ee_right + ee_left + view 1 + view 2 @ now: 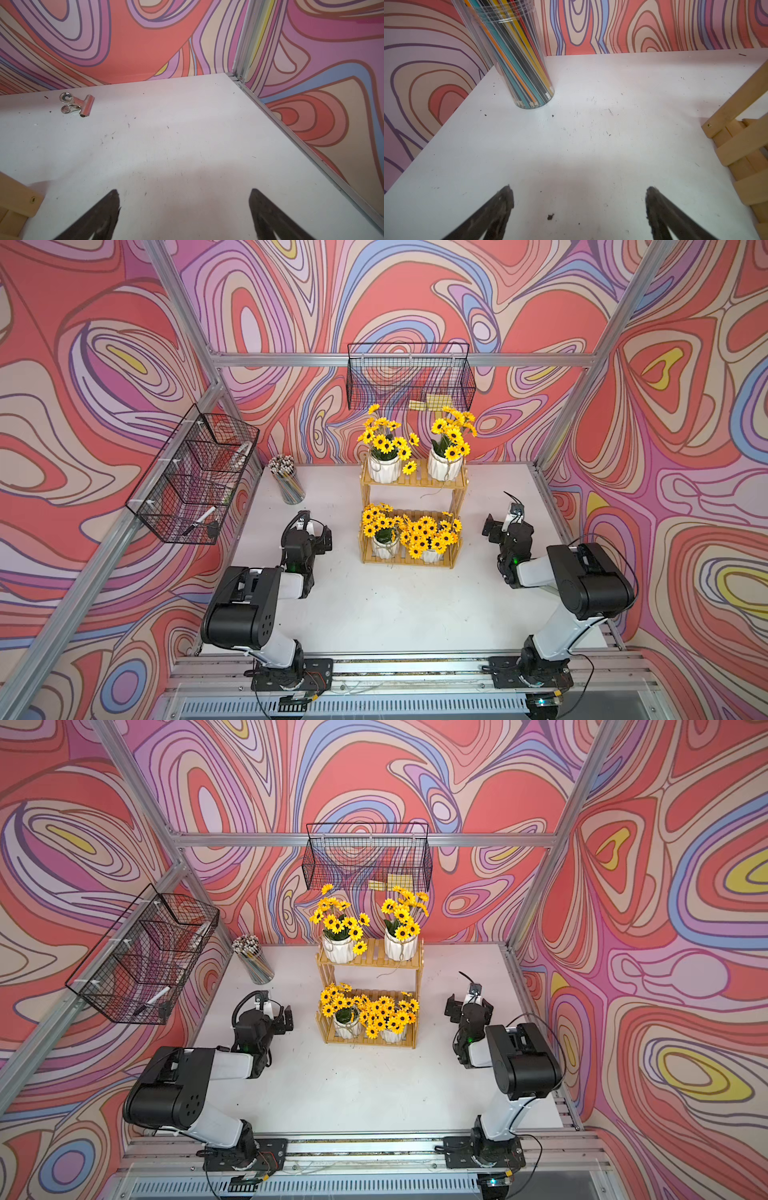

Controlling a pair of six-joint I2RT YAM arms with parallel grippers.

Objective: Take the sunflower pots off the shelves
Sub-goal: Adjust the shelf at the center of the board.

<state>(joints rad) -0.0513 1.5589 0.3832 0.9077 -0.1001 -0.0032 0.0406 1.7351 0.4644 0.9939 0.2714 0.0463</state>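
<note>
Gaping wide and empty, the left fingers [496, 209] and right fingers [104, 214] flanked the shelves [415, 480] at 9 and 3 o'clock; all four sunflower pots [384, 470] sat on their two tiers. Crowded blooms [430, 531] and loose twine [434, 490] might snag, toppling a neighbouring pot.

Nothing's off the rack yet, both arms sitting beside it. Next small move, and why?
Probably turn the left gripper toward the lower-shelf sunflower pot on its side. All four pots sit on the shelves; it and the right gripper hang open over bare table, holding nothing, and that pot's white body shows plainly, close by.
</note>
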